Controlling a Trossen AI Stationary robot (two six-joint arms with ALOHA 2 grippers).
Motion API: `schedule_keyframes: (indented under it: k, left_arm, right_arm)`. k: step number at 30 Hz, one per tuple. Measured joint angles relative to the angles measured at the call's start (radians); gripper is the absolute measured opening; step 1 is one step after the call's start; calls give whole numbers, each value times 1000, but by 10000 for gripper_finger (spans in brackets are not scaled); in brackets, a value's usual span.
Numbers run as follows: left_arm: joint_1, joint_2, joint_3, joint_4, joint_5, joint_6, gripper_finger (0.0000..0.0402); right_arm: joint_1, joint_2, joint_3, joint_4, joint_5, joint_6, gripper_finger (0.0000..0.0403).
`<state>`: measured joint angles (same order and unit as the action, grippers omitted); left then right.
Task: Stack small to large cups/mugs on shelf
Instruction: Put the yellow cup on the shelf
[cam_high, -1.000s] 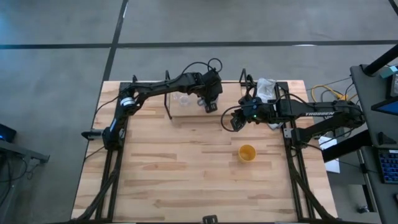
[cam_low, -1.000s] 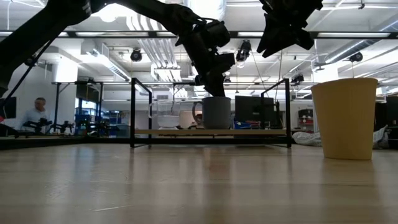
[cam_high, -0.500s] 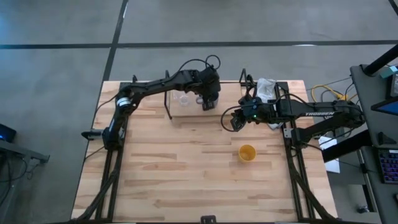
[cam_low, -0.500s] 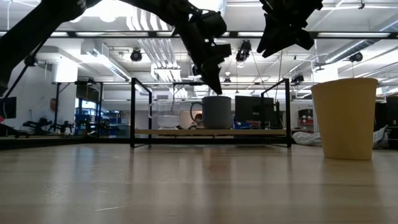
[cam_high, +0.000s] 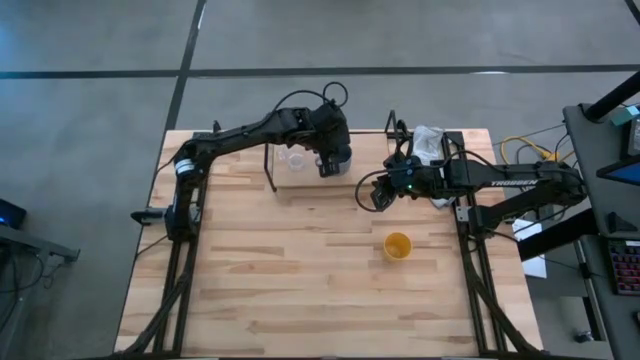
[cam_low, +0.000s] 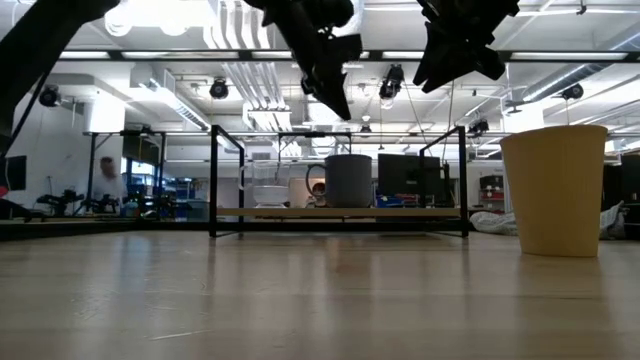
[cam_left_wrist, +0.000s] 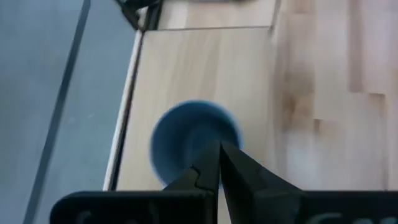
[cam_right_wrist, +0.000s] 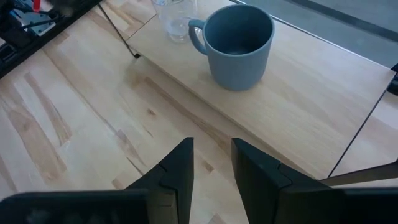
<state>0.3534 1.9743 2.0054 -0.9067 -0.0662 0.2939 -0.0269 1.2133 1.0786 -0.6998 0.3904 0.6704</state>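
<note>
The grey-blue mug (cam_right_wrist: 239, 46) stands upright on the light-wood shelf (cam_right_wrist: 298, 106), its handle toward the clear glass cup (cam_right_wrist: 174, 18) beside it. Both also show in the low view, the mug (cam_low: 348, 180) and the glass (cam_low: 268, 185). My left gripper (cam_left_wrist: 217, 148) is shut and empty, raised above the mug (cam_left_wrist: 186, 134); in the low view it (cam_low: 335, 100) hangs clear over the rim. My right gripper (cam_right_wrist: 211, 149) is open and empty, in the air before the shelf's right part (cam_high: 378, 195). The yellow cup (cam_high: 397, 245) stands on the tabletop, right of centre.
A white cloth (cam_high: 428, 140) lies at the table's far right, beyond the shelf's end. Thin black wire uprights (cam_low: 213, 180) frame the shelf's ends. Bare tabletop (cam_high: 280, 280) stretches across the near half. A person moves in the room behind (cam_low: 105, 180).
My left gripper has risen from the mug's rim to well above it and gone a little toward the table's left. The mug has stayed upright on the shelf. My right arm has kept still.
</note>
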Motion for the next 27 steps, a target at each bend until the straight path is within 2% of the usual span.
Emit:
schedule_keyframes:
  k: [6,8,13,15,17,19,22,25,27]
  left_arm:
    - [-66,-27,-1,-1,8,0,0]
    - [-85,-27,1,-3,8,0,0]
    - [-119,-36,12,-1,-3,0,0]
    - [-128,-42,12,-2,-18,0,0]
    - [-133,-50,12,-4,-20,0,0]
    - [-136,-63,11,-13,-29,0,0]
    - [-138,-87,11,-23,-109,1,3]
    - [-136,-104,9,-20,-212,1,20]
    - [-135,-111,8,-21,-242,1,35]
  right_arm:
    - [0,0,0,0,0,-15,102]
    - [0,0,5,-2,-43,-50,102]
    - [3,0,14,-13,-310,-93,102]
    - [9,0,18,-55,-442,-93,102]
    - [27,-1,27,-131,-523,-80,102]
    - [58,-1,34,-249,-544,-69,102]
    - [108,-2,45,-413,-547,-40,102]
    - [148,-2,45,-459,-547,6,102]
    - [164,-2,45,-448,-547,32,102]
